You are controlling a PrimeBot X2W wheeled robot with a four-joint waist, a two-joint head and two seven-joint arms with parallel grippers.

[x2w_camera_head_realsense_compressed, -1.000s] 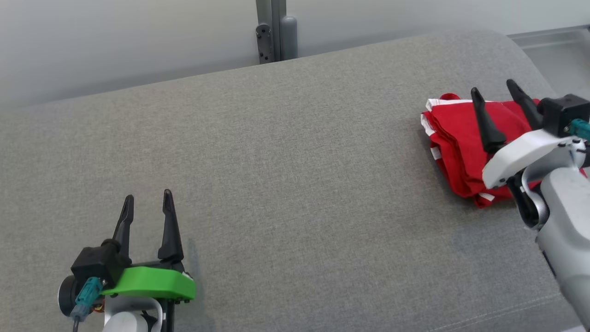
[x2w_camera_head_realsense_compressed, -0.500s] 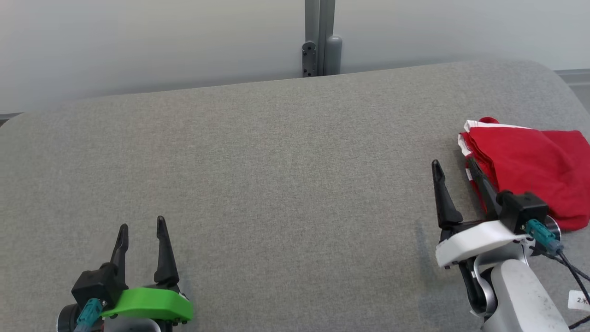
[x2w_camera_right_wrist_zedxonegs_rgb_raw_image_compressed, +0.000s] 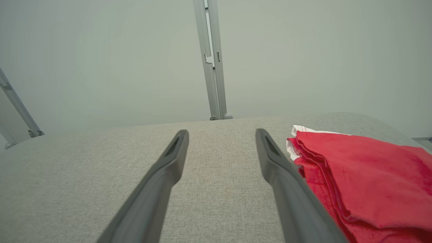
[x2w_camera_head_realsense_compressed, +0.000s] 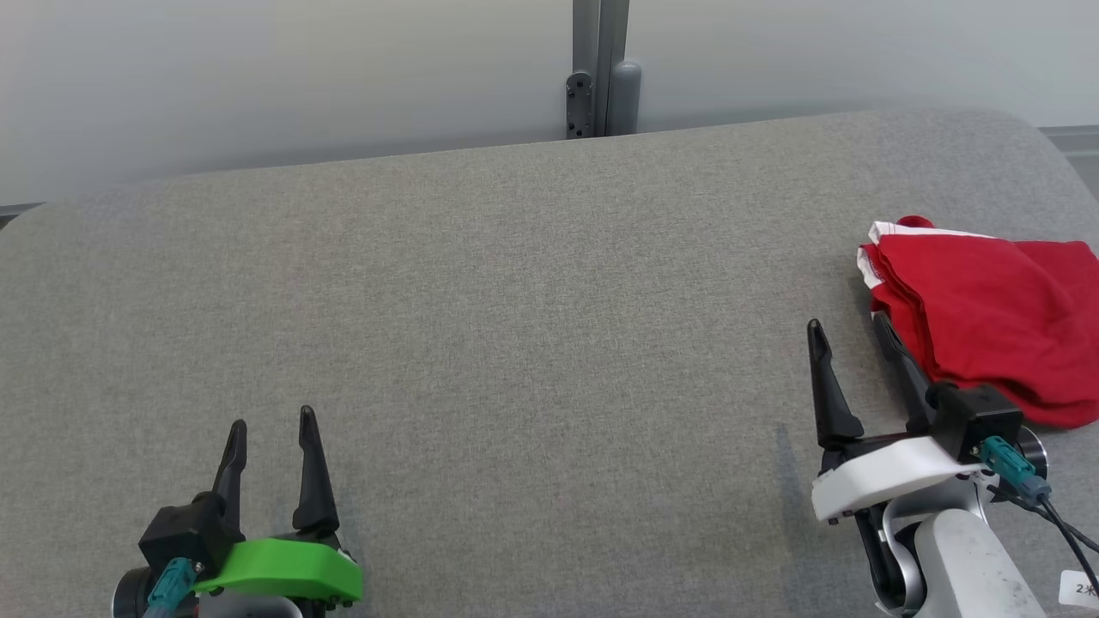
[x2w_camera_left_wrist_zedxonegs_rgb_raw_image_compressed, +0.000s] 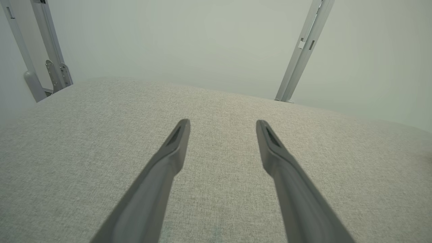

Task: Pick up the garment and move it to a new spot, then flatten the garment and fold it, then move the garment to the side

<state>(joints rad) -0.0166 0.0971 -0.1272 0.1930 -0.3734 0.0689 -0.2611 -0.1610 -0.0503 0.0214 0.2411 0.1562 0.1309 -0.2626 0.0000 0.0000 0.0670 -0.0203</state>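
Currently | right gripper (x2w_camera_head_realsense_compressed: 847,324): fingers stood wide apart, held nothing; folded red garment (x2w_camera_head_realsense_compressed: 987,318) lay just beside its right-hand finger, contact unclear | left gripper (x2w_camera_head_realsense_compressed: 272,421): fingers parted, held nothing, above the grey cushion (x2w_camera_head_realsense_compressed: 515,300), well apart from garment.

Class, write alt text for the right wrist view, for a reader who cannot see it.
A folded red garment with white trim lies on a grey fabric surface, at the picture's right beside the right tool, whose two dark fingers stand open with nothing between them. A grey metal post rises behind against a pale wall.
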